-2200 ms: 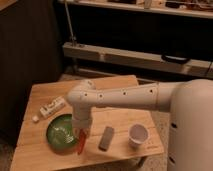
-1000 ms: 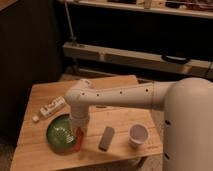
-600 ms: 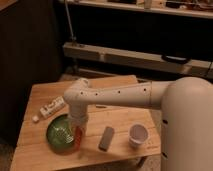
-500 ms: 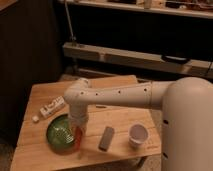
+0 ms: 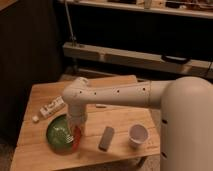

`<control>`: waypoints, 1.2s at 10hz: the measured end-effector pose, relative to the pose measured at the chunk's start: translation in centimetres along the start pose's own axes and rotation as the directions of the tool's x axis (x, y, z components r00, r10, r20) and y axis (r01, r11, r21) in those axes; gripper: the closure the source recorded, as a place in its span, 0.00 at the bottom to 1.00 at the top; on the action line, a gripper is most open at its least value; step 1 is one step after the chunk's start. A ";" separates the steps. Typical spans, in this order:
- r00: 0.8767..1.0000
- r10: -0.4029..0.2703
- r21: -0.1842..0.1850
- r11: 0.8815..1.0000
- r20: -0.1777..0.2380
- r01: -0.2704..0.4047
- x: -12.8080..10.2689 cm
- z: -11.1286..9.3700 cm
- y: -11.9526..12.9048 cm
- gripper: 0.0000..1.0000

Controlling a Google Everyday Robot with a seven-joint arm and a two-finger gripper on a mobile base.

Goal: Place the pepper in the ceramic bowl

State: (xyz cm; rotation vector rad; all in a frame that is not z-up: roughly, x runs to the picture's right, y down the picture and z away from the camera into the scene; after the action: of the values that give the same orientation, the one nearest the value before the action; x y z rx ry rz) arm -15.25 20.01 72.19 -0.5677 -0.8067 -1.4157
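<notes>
The gripper (image 5: 76, 131) hangs straight down from the arm (image 5: 115, 94) at the right rim of the bowl (image 5: 61, 135), near the front of the table (image 5: 120, 120). The pepper (image 5: 77, 138) hangs from it, red-orange and pointing downward, its tip over or just touching the bowl's right edge; which of the two I cannot tell. The claw appears clenched on the pepper's upper end, since the pepper stands upright with nothing else to hold it.

By its look the pepper is light and slim, fairly stiff along its length, with a smooth skin that could slip in a loose pinch. Held by one end, it can swing, so a hold nearer the thick stem end suits it best, where there is most to squeeze. The bowl is glossy ceramic, hard and breakable, so the drop should be low and gentle, further left toward its middle.

The grey block (image 5: 106, 138) and white cup (image 5: 138, 134) sit to the right, well apart from the bowl. A tube (image 5: 51, 107) lies behind it.
</notes>
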 end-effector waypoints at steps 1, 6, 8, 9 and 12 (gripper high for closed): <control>1.000 -0.005 0.003 1.000 0.001 0.005 0.6 -0.2 -1.1 0.91; 0.999 -0.038 -0.007 0.999 0.020 0.038 3.7 -0.3 -5.6 0.89; 0.999 -0.038 -0.004 0.999 0.020 0.038 3.6 -0.3 -5.2 0.84; 0.999 -0.032 -0.003 0.999 0.015 0.033 3.2 -0.3 -4.7 0.77; 0.999 -0.034 0.001 0.999 0.017 0.034 3.3 -0.2 -4.9 0.47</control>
State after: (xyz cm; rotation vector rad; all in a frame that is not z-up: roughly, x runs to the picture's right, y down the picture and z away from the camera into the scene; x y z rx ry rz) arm -20.20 17.24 74.03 -0.5686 -0.8334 -1.4434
